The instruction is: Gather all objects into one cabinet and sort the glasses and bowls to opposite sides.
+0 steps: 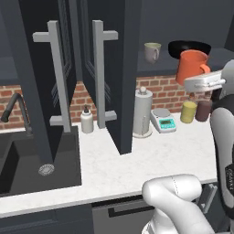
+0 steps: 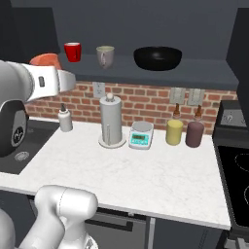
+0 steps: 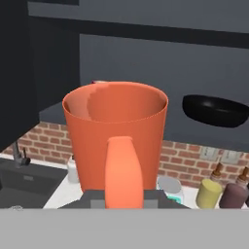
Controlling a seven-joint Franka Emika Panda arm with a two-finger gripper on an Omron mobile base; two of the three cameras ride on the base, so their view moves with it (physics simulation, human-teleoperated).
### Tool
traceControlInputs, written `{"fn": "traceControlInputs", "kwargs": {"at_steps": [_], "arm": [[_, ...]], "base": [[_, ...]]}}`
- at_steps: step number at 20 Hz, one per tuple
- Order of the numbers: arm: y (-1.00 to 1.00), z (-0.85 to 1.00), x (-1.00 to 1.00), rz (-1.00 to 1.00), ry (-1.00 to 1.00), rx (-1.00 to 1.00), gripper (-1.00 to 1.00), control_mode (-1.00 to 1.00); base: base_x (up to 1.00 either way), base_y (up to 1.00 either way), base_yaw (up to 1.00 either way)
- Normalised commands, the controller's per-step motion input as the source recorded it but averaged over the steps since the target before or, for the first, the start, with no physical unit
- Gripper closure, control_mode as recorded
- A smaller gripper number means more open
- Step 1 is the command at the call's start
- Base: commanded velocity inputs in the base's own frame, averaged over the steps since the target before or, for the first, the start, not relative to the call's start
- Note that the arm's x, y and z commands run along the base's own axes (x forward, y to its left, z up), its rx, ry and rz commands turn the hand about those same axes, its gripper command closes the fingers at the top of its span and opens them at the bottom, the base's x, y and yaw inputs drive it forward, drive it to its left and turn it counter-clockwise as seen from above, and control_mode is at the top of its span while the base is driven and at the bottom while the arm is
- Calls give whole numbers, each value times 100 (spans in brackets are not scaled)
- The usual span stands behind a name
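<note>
One orange mug (image 3: 115,141) is held upright at shelf height by the gripper (image 3: 124,202), its handle pinched between the fingers. The black bowl (image 2: 157,58) sits far right, so the mug is best set left, beside the red cup (image 2: 72,51) and grey-beige mug (image 2: 105,56).

Orange mug (image 3: 115,131), black bowl (image 2: 157,58).

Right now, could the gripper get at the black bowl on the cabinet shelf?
Probably not yet. The gripper is shut on the orange mug. The black bowl sits uncovered on the shelf, nothing blocking it.
</note>
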Motion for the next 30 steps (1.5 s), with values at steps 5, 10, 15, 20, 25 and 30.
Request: {"fn": "traceControlInputs", "kwargs": {"at_steps": [5,10,15,20,25,30], "arm": [[6,0,66,0,1,0,100,-100],[0,0,62,0,0,0,100,-100],[11,-3,5,0,1,0,100,-100],[14,0,29,0,0,0,100,-100],[12,0,52,0,0,0,100,-100],[8,0,52,0,0,0,100,-100]], "base": [[0,0,0],[0,0,0],[0,0,0],[0,0,0],[0,0,0],[0,0,0]]}}
